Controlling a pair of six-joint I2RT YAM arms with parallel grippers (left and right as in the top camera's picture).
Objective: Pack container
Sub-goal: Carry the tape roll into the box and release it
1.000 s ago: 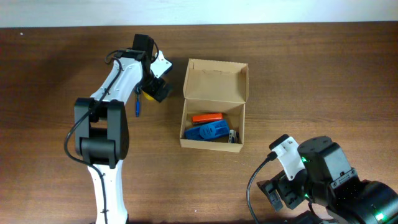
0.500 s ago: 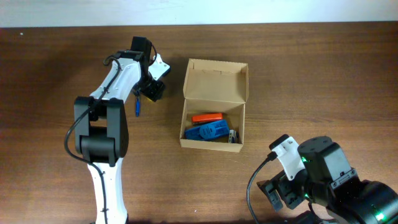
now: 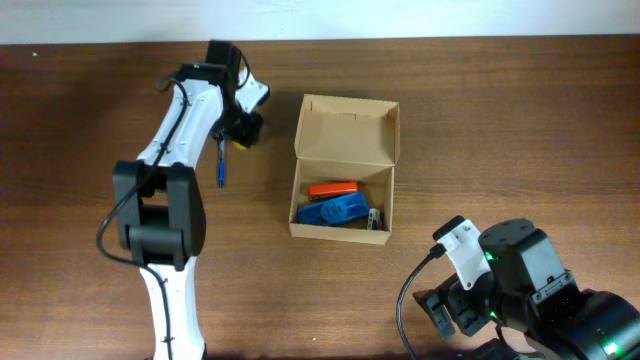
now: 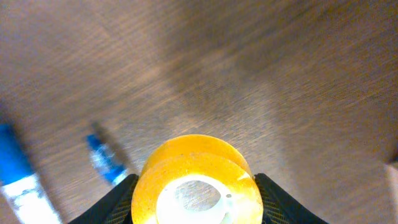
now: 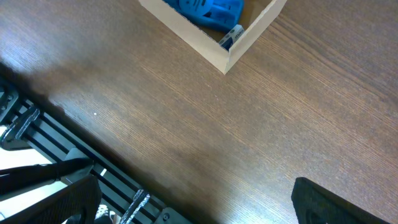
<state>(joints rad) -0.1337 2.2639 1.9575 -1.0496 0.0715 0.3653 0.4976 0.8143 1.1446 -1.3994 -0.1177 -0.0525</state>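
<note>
The container, a tan cardboard box (image 3: 345, 165), stands open in the middle of the table with its flap lid raised at the back. Inside lie an orange item (image 3: 333, 189), a blue item (image 3: 335, 210) and a small dark item (image 3: 375, 218). My left gripper (image 3: 245, 128) is left of the box, shut on a yellow tape roll (image 3: 240, 142), which fills the left wrist view (image 4: 196, 186) between the black fingers (image 4: 115, 202). My right gripper (image 5: 199, 208) is open and empty near the front right. The box corner (image 5: 227, 53) shows in its view.
A blue pen (image 3: 221, 165) lies on the table just left of and below my left gripper, and shows blurred in the left wrist view (image 4: 106, 162). The right arm's base (image 3: 530, 290) fills the front right corner. The table's front edge and a black rail (image 5: 56, 162) show in the right wrist view.
My left gripper has risen a little with the yellow tape roll and has turned. The right arm and the box have not moved.
</note>
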